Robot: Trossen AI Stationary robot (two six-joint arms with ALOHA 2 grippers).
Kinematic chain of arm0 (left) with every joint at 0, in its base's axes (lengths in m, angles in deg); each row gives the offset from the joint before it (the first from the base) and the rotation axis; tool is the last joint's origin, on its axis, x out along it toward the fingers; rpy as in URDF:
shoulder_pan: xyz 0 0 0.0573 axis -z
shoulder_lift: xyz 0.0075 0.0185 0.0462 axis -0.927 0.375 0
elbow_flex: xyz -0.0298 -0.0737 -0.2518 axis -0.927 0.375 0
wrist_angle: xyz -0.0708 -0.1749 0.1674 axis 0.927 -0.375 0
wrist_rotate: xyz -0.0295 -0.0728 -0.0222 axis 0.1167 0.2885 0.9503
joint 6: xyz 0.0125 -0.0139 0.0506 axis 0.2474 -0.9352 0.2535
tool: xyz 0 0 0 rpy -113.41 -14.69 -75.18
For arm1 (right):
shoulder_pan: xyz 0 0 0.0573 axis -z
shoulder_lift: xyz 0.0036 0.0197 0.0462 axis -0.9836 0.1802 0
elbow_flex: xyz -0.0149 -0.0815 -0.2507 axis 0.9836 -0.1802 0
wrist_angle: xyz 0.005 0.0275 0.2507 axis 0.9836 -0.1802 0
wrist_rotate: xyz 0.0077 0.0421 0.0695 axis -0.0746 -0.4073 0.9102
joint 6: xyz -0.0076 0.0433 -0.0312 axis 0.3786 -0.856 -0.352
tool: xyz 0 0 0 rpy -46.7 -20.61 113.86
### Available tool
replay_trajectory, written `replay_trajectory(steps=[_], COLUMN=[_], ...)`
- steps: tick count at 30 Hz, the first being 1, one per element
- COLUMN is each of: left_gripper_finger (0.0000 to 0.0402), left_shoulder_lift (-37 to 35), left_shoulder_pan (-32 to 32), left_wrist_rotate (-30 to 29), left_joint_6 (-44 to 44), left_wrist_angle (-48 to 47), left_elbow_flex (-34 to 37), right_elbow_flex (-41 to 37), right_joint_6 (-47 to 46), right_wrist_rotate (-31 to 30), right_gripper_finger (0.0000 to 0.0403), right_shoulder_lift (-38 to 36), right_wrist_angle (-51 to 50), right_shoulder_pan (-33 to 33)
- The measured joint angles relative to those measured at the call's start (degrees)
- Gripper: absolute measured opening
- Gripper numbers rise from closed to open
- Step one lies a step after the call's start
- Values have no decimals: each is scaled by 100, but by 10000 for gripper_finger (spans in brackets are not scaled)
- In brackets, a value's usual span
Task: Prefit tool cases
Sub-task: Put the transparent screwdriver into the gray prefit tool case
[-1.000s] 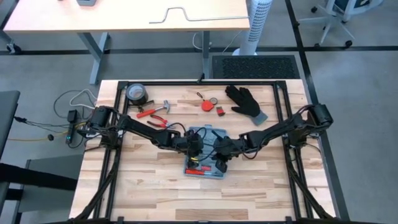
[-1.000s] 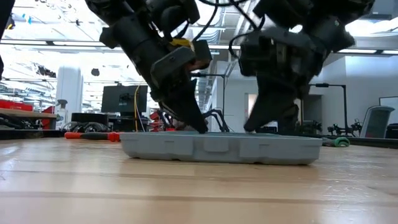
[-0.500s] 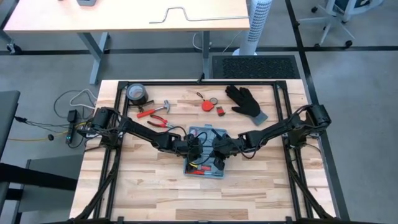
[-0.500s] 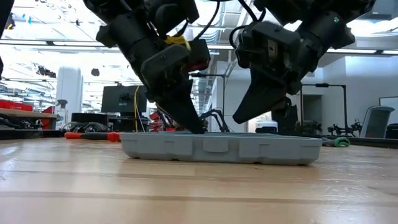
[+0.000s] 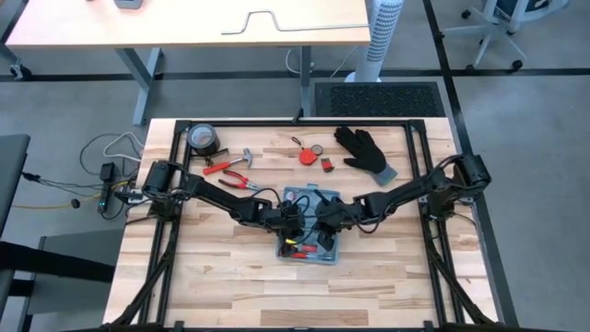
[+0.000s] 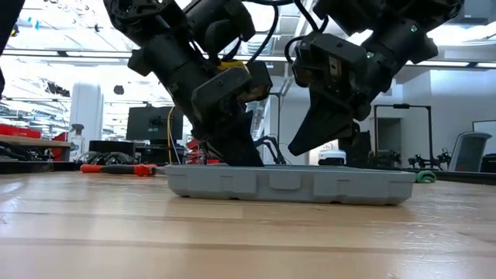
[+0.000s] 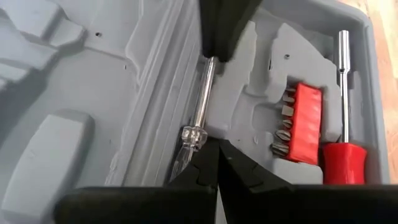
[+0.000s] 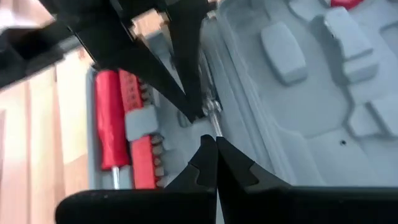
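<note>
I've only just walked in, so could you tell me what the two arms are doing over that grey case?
Both arms are working inside the open tool case in the middle of the table. The left gripper is shut, its tips at a clear-handled screwdriver lying along the case's middle ridge. The right gripper, also shut, hovers just above the same spot. A red bit holder and a red-handled driver already sit in their recesses.

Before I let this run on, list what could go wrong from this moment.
1. The left end effector and right end effector work tip to tip over the tool case; they might collide.
2. The clear-handled screwdriver lies along the case's middle ridge, not in a recess; a nudge could roll it away or leave it blocking closure.
3. The case sits loose on the table, so pushing may slide it.
</note>
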Motion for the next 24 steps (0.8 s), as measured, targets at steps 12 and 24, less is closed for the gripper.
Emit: replay_trajectory(steps=[12,24], left_gripper_finger=[0,0], left_shoulder_lift=[-395,-448], left_shoulder_pan=[-23,-53], left_wrist_rotate=[-55,-69], left_joint_6=[161,304], left_wrist_angle=[-157,-434], left_elbow_flex=[31,22], right_elbow_flex=[19,7], right_joint_6=[-66,-16], right_wrist_rotate=[151,173], right_gripper_finger=[4,4], right_shoulder_lift=[363,352], right_wrist_angle=[186,154], right_shoulder_pan=[10,37])
